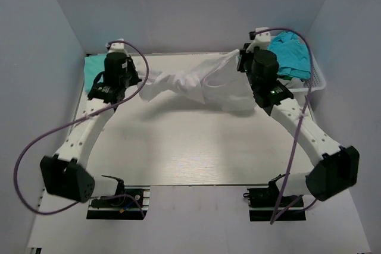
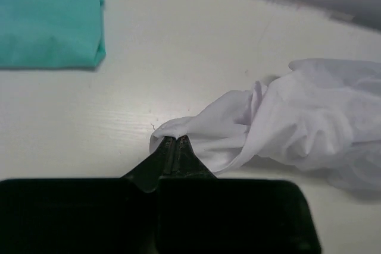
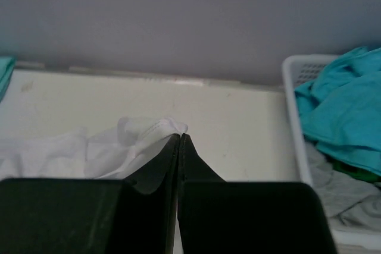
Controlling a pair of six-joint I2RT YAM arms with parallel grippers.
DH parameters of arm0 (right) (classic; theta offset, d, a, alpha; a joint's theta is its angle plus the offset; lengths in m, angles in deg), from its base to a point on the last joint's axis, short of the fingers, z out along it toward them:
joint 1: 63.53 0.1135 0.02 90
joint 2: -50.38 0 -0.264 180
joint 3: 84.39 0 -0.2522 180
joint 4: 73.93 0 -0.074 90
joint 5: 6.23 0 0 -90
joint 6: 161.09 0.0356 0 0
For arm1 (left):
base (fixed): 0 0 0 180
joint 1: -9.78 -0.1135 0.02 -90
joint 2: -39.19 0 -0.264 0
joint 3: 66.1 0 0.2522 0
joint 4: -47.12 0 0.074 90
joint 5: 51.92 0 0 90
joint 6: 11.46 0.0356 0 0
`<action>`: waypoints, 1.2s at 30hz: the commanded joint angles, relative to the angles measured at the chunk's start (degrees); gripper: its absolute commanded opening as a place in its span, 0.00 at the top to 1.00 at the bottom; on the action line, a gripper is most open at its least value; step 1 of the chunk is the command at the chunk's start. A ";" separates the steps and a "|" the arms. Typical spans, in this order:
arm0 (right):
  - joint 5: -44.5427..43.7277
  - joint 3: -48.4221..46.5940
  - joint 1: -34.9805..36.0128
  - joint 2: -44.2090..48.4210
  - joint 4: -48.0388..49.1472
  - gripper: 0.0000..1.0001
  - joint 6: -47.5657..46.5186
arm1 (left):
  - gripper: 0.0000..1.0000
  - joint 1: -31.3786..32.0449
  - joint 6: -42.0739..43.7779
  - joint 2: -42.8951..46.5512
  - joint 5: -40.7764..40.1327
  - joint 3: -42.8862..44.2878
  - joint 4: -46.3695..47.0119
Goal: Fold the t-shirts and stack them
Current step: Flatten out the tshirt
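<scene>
The left jaws are closed tight, and a pinched edge of the white t-shirt (image 2: 309,117) is gripped between their dark, tapered tips. From that grip the cloth is drawn away to the right in soft, thin folds, matte and slightly translucent where it is single-layered. It is gathered there into a loose, crumpled mass.

The right jaws are likewise shut, with no gap to be seen. A small bunch of the same shirt, with a thicker stitched edge, is held at their tips. The rest of the cloth falls away to their left.

In the top view the shirt is seen strung between the two pairs of jaws as a twisted band. It is narrow near the left jaws and broader and baggier near the right ones. A shadow is cast under it on the pale, faintly grained worktop (image 2: 178,46).

Beyond and to the left of the left jaws, a folded teal t-shirt (image 2: 47,16) is laid flat, smooth-faced with a rounded fold along its near edge.

To the right of the right jaws, a white plastic basket (image 3: 294,87) with a lattice wall is seen. Crumpled turquoise t-shirts (image 3: 345,111) are heaped in it, with a grey cloth (image 3: 339,197) lying nearer.
</scene>
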State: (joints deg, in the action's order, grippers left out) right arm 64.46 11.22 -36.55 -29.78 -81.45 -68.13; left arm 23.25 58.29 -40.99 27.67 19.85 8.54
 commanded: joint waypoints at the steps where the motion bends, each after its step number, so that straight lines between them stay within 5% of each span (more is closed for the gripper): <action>1: -10.65 1.64 -0.62 5.88 3.17 1.00 -0.93 | 1.00 0.06 -0.14 13.42 -4.78 -0.10 2.66; 9: -22.08 0.06 -1.41 23.97 4.66 1.00 -6.91 | 1.00 -0.47 -1.37 35.15 -13.66 -4.16 5.75; 18: -26.57 -2.58 -1.32 32.69 2.20 1.00 -10.52 | 1.00 -0.47 -1.90 44.05 -23.51 -3.55 1.01; 36: -11.37 -8.03 -1.23 44.56 -16.70 1.00 1.69 | 1.00 -0.47 -4.36 52.23 -9.10 9.02 -6.38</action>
State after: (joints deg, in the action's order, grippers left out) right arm 51.28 4.62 -37.53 13.67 -96.53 -69.75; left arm 23.08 54.25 12.01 16.68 26.77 3.77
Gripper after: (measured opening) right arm 0.008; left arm 0.017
